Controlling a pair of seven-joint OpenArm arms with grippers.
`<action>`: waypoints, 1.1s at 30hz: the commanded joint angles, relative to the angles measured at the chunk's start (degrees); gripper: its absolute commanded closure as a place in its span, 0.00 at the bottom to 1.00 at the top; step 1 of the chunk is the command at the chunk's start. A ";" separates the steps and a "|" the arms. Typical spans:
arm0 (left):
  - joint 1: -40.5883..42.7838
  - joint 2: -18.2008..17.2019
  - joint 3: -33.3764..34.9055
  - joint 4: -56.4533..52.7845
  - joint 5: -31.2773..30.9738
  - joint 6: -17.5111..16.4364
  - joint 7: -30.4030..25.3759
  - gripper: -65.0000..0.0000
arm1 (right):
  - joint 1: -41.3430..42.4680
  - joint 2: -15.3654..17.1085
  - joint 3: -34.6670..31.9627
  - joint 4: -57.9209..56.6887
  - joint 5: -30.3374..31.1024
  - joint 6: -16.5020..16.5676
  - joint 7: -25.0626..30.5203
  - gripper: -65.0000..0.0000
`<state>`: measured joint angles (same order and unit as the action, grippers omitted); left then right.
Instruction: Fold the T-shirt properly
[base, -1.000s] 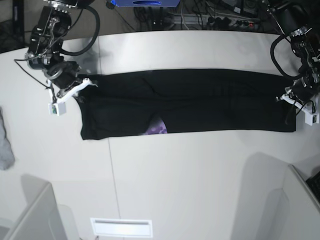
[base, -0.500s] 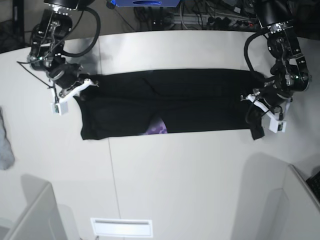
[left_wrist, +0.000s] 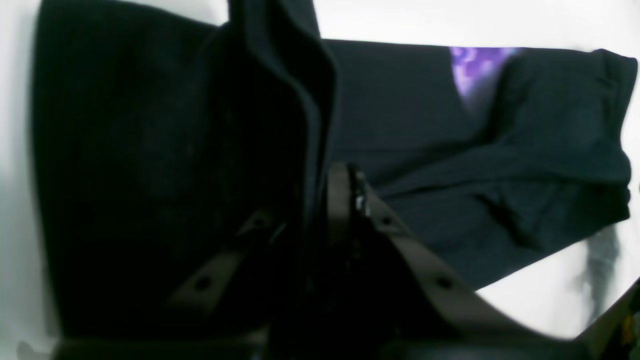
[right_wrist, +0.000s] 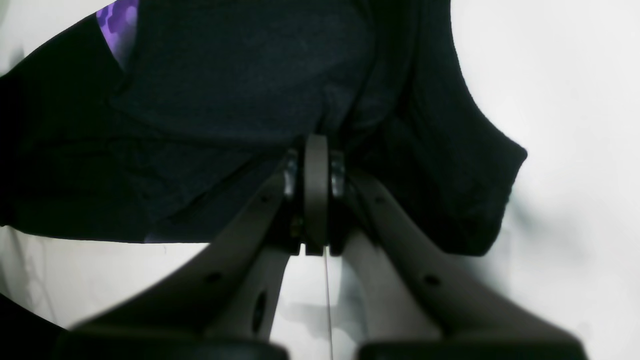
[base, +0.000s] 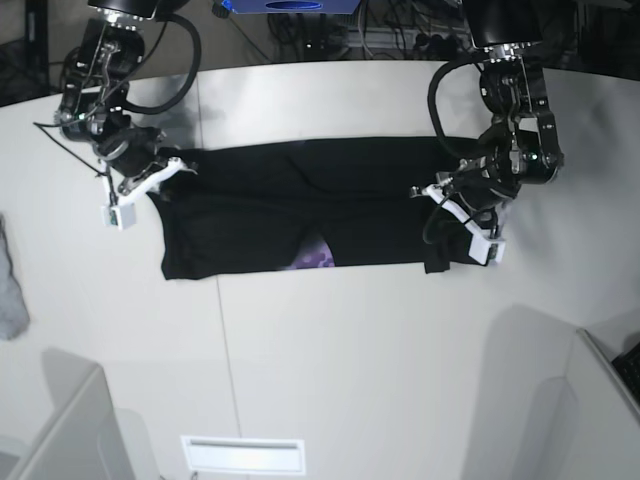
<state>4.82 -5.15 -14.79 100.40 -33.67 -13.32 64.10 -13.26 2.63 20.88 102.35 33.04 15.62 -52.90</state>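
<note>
Seen from above: black T-shirt (base: 300, 215) lay as a long band across the white counter (base: 330, 340), purple print peeking at its near edge. Left pincer (base: 462, 205) pinched one end of the shirt, raised and carried over the band toward the middle. Right pincer (base: 165, 170) pressed shut on the other end, held still. Probably mid lengthwise fold; next called for laying the lifted end down flat, edges aligned, then letting go.

base looks down from overhead; 2 wrist views sit close on the t-shirt (base: 300, 205).
</note>
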 joint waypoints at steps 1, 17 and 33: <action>-1.17 0.18 0.50 0.83 -1.27 0.00 -1.02 1.00 | 0.47 0.49 0.17 0.91 0.85 0.25 1.08 1.00; -2.05 4.14 5.78 -0.31 -1.27 1.94 -1.02 1.00 | 0.03 0.75 0.17 0.91 0.85 0.16 0.82 1.00; -3.90 4.31 7.27 -4.53 -1.27 1.94 -1.28 1.00 | -0.15 0.75 0.17 0.91 0.85 0.16 0.82 1.00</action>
<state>1.61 -0.95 -7.46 95.07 -33.93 -11.09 63.68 -14.00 2.94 20.88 102.35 33.01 15.62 -53.12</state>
